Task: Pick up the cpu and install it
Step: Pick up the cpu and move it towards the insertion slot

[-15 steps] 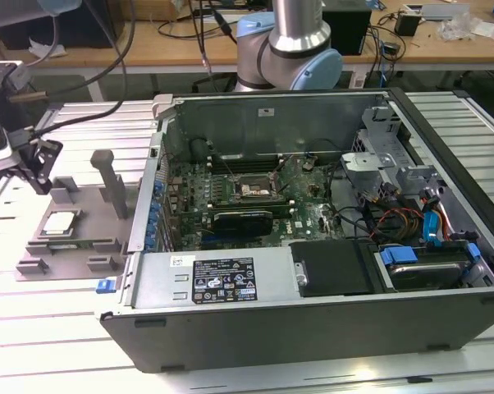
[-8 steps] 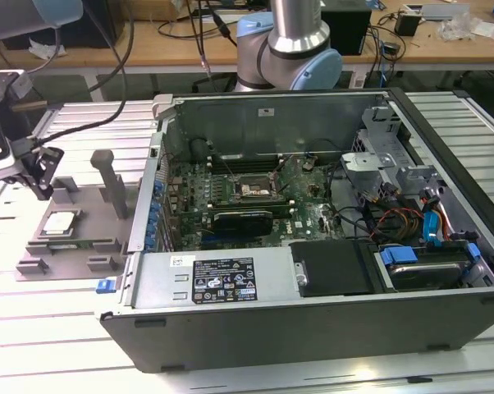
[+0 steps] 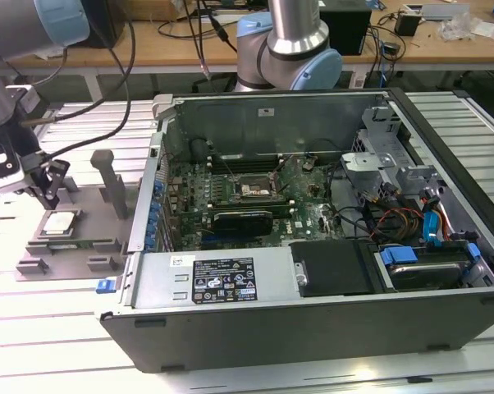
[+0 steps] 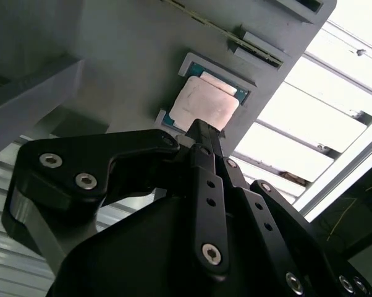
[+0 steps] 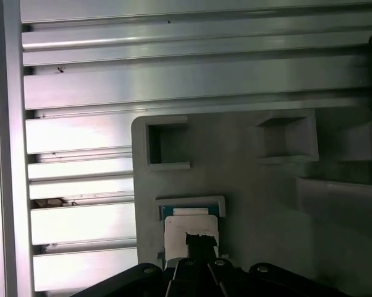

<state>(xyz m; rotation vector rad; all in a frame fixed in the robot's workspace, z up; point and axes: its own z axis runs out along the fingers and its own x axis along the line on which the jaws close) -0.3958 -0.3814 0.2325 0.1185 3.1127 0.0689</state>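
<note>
The slatted metal surface (image 3: pixel 66 328) carries the open computer case (image 3: pixel 313 328), which takes up the middle and the exterior view's right. The arm (image 3: pixel 292 33) rises behind the case at 12 o'clock. Its wrist end hangs over the grey tray (image 3: pixel 95 220), which sits on the surface at 9 o'clock from the case, just beside its wall.

The gripper (image 3: pixel 52 195) points down over the tray, between the upright posts and the tray's outer edge. In the second wrist view the gripper (image 4: pixel 201 127) has its jaws drawn together into one narrow tip with nothing between them. The first wrist view shows the gripper (image 5: pixel 198 240) the same way.

The cpu (image 3: pixel 60 222) lies flat in its recess in the tray, pale metal top up, not yet lifted. In the exterior view it sits at about 5 o'clock from the gripper tip, close beneath it. In both wrist views the tip overlaps the near edge of the cpu (image 4: pixel 206 102) (image 5: pixel 187 228). Whether it touches the metal or hovers just above, I cannot tell.

The chip is close to square, so it has no real long axis. Its sides run parallel to the tray's edges. The socket (image 3: pixel 253 190) on the board inside the case stands empty, at roughly 3 o'clock from the cpu and well apart from it.
</note>
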